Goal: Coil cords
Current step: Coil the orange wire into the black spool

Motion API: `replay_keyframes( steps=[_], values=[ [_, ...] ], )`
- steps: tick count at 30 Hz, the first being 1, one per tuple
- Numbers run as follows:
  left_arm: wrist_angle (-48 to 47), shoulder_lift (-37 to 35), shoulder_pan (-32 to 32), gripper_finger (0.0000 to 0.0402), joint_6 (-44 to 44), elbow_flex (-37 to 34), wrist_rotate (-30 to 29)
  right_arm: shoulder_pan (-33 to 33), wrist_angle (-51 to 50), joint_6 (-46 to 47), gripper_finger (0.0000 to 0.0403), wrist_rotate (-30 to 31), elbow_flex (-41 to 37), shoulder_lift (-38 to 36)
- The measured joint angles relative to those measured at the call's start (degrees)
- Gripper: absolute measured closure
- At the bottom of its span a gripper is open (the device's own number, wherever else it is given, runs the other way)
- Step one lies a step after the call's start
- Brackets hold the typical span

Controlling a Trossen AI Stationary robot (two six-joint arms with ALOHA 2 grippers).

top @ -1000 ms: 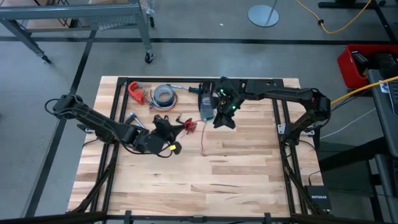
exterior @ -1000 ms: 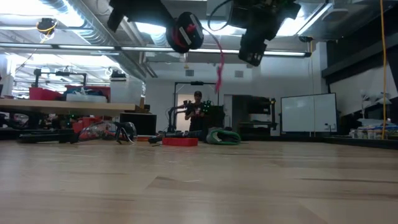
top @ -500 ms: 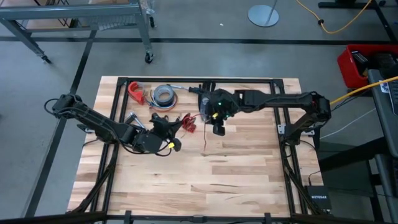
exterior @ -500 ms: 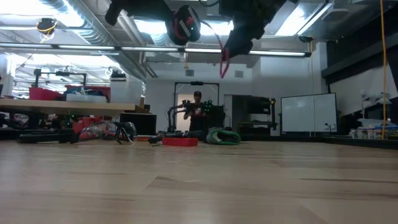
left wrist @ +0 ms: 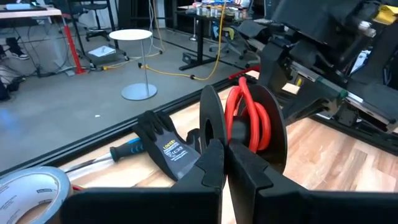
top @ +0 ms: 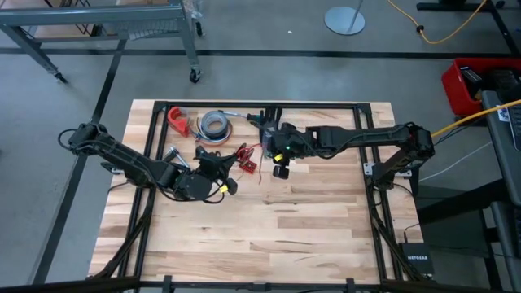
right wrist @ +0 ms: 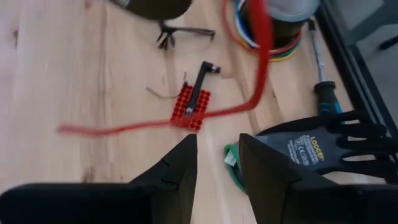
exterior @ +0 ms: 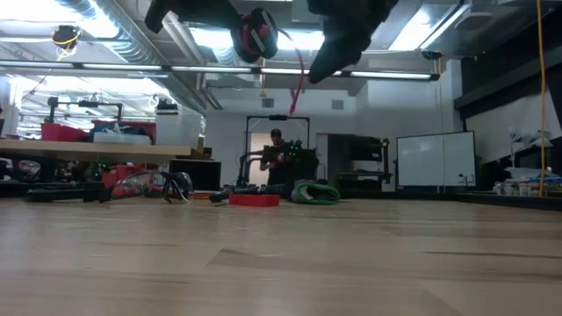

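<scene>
Wooden surface [top: 269,220] lay beneath us; our left tool [left wrist: 225,163], shut on a spool [left wrist: 249,127], held wound red cord [left wrist: 245,121]; right tool [right wrist: 217,163], part-open, empty beside loose cord [right wrist: 155,121].

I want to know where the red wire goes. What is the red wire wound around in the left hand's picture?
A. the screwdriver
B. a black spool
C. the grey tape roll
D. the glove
B: in the left wrist view the red wire loops around the hub of a black spool with round black discs on both sides, pinched by the shut left hand; the tape roll lies apart.
</scene>
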Motion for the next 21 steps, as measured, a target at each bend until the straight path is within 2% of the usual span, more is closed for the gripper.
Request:
replay_keyframes(
  steps=[5, 11, 16, 21],
  values=[
    [0.14, 0.00, -0.02, 0.0401, -0.02, 0.02, -0.16, -0.22, 1.92, 3.20, 0.0281, 1.01, 0.00, 0.00],
    [0.20, 0.00, -0.02, 0.0401, 0.04, 0.02, -0.20, -0.20, 2.07, 3.40, 0.0281, 7.65, 0.00, 0.00],
    [0.22, 0.00, -0.02, 0.0401, 0.08, 0.02, -0.18, -0.22, 2.50, 3.40, 0.0281, 7.80, 0.00, 0.02],
    [0.15, 0.00, -0.02, 0.0401, 0.15, 0.02, -0.18, -0.22, 1.01, 1.43, 0.0281, 5.35, 0.00, 0.02]
  ],
)
